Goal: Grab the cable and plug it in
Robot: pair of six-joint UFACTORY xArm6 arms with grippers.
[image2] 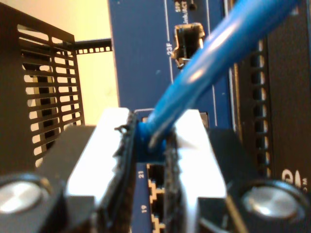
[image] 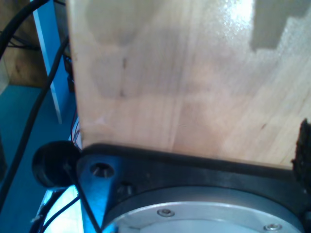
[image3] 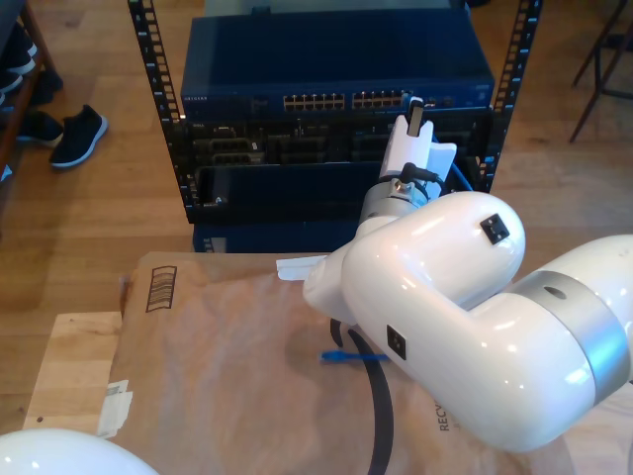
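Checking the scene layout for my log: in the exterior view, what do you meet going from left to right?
Dark shoes on the floor → rack rail → row of network ports → claw at the rack → chair legs.

Cable [image2: 214, 58] in claw [image2: 151, 141] — before switch [image2: 141, 58].

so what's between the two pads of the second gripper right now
The blue plug end of the cable, pinched between the white pads of my second gripper, as the second wrist view shows. The cable runs up past the switch's ports.
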